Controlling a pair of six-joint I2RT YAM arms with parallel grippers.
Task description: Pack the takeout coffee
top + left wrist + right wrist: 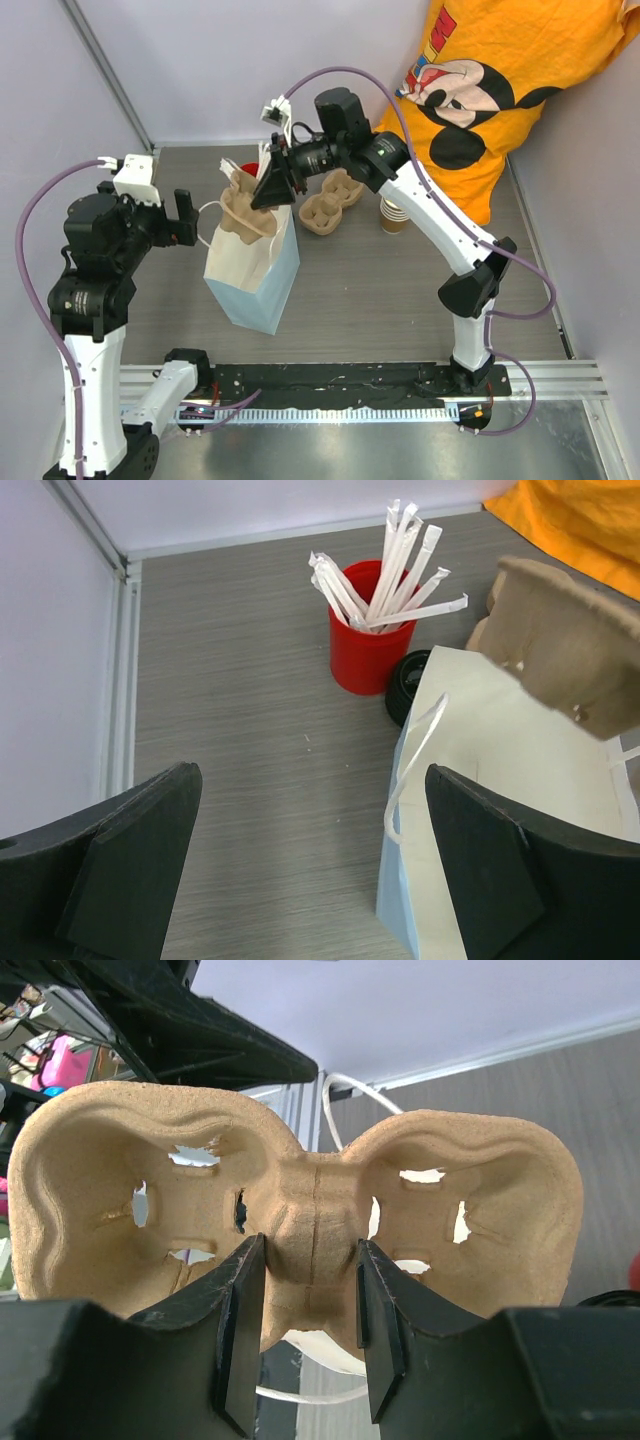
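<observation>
Holding white sticks [400, 560]: red cup [365, 655]; right gripper [310, 1290] holds tray [470, 1200] over bag [250, 275].

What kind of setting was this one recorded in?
Probably a lab test cell staged as a takeout counter: plain walls around a small table, a paper bag, pulp cup carriers, and a red cup of wrapped straws.

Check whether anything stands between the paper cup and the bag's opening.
Yes. The pulp cup carrier in the right tool hangs over the paper bag's mouth; a second carrier lies between paper cup and bag.
</observation>
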